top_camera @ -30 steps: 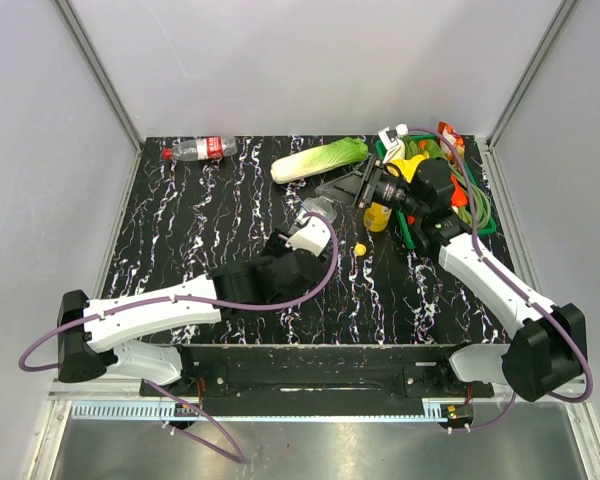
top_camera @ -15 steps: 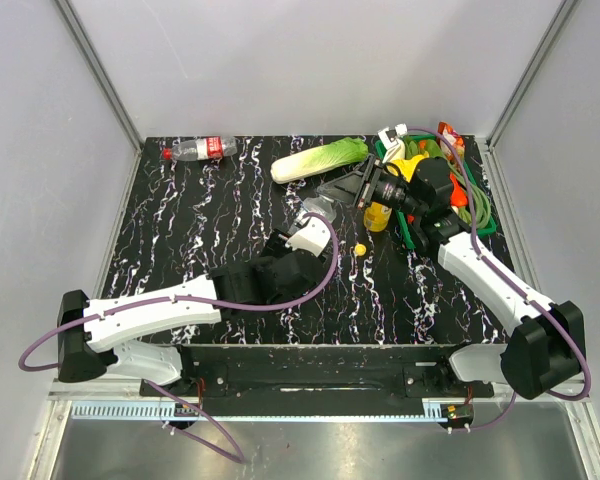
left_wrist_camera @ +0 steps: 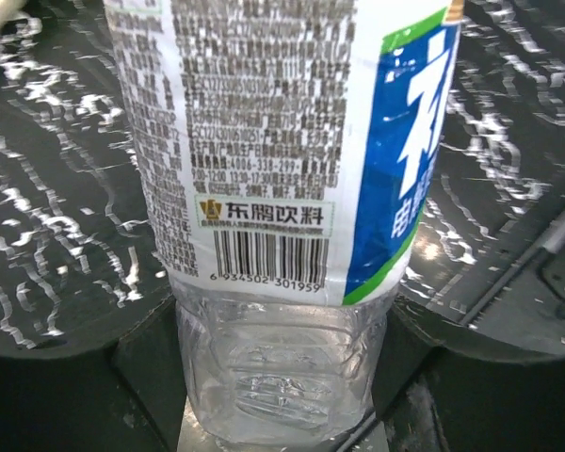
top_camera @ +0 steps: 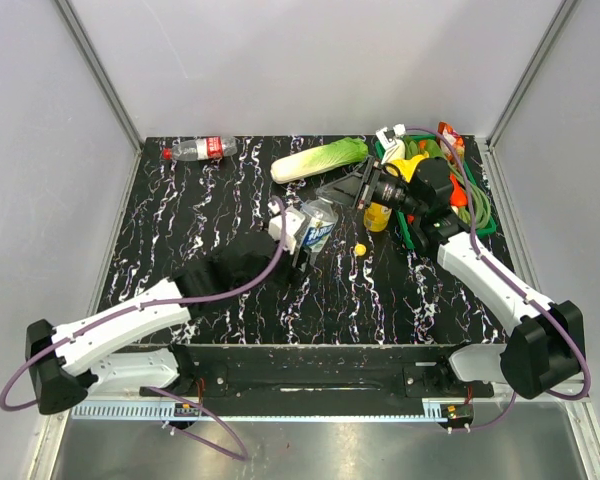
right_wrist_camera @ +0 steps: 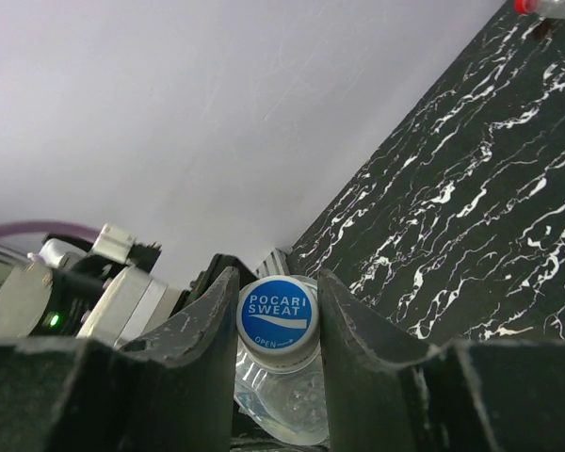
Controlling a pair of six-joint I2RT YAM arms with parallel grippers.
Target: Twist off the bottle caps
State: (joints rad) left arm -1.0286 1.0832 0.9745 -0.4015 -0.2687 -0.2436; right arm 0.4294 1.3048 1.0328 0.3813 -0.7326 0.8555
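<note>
The right gripper (right_wrist_camera: 278,303) is clamped on the white cap (right_wrist_camera: 277,314) of the clear bottle (top_camera: 318,226), one finger pressed against the cap at 9 o'clock and the other at 3 o'clock in the wrist view. The left gripper (top_camera: 304,242) grips the same bottle low on its body near the table's (top_camera: 200,230) middle, with the right gripper at its 1 o'clock. A loose yellow cap (top_camera: 360,248) lies on the table at 4 o'clock from the bottle, apart from both grippers.

Bright, even overhead light, barely any shadow. Glare streaking the glossy black white-veined tabletop (left_wrist_camera: 56,235), blurred behind the crisply focused clear plastic bottle with blue-and-white label (left_wrist_camera: 264,188) in the left wrist view.
</note>
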